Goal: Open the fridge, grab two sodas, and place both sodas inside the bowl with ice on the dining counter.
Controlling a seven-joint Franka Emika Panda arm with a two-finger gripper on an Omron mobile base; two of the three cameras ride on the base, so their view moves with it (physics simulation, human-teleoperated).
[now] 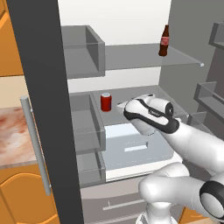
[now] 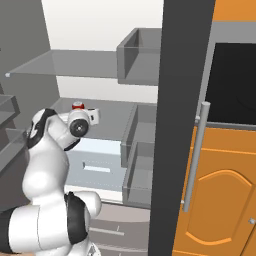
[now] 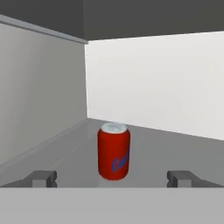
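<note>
Progress: the fridge (image 1: 39,87) stands open, so the first step looks done; no soda is taken yet, and both still have to go to the bowl on the dining counter.
Step in hand: as I judge it, the approach to the first soda, the can.
Gripper (image 3: 113,178): jaws spread wide and empty, one fingertip (image 3: 43,178) low on the left of the hand view, the other low on the right, both level over the shelf.
Can (image 3: 113,151): upright on the middle shelf (image 3: 65,148), straight ahead of the jaws and lined up with the gap between them, about midway; it lies beyond the tips, not yet between them, nothing touching it.
Can from the base views: just past the hand (image 1: 139,106) in the left one; in the right one its top (image 2: 77,105) peeks over the wrist.
Beyond the can: the white back wall (image 3: 166,83), well behind it; the grey side wall runs along the left of the jaws.
Bottle (image 1: 164,41): upright on the glass shelf above, higher than the jaws and off to their right, well apart from them.
Next move, judged: ease forward until the can sits between the tips, then close.
Risk: a nudge from either tip could tip the can.
</note>
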